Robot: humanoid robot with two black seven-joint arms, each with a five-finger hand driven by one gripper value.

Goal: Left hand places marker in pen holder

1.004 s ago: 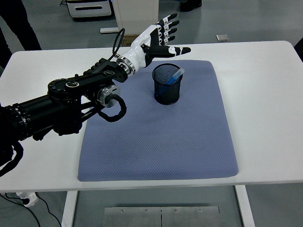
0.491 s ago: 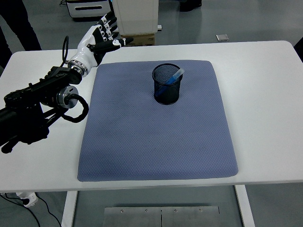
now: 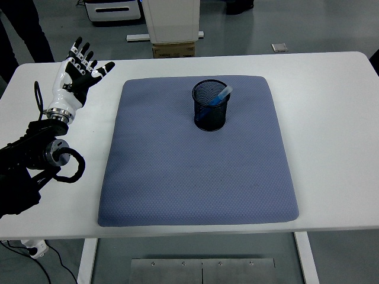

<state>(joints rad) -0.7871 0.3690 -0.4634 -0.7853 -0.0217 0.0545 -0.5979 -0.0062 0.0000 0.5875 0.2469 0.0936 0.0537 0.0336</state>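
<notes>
Marker (image 3: 220, 94) — blue, seemingly pale-capped — leans inside the black mesh pen holder (image 3: 209, 106); left robot hand (image 3: 77, 73) spread, empty.

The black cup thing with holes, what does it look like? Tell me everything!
The pen holder is a round black cup that looks like wire mesh, so you can see through its sides. It stands upright on the far half of the blue-grey mat. A blue marker leans inside, its pale tip poking over the right rim. Nothing else touches it.
</notes>
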